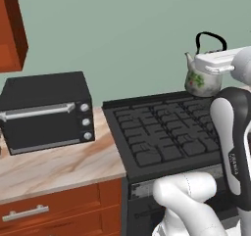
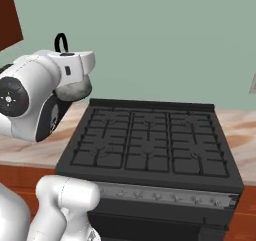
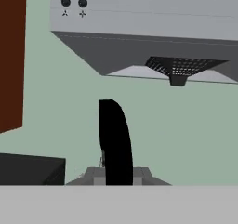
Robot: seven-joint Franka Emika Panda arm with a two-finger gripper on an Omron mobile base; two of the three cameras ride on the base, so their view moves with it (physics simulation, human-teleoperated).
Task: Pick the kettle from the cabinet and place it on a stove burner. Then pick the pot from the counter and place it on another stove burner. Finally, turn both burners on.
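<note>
Above black stove burners (image 1: 164, 132), closed fingers (image 3: 116, 172) grip leaf-printed cream kettle (image 1: 200, 82) by its handle

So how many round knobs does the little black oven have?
3. They sit in a column at the right end of the toaster oven front: top knob, middle knob, bottom knob. None look hidden.

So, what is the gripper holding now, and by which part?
The gripper holds the kettle by its thin black arched handle, above the stove.
</note>
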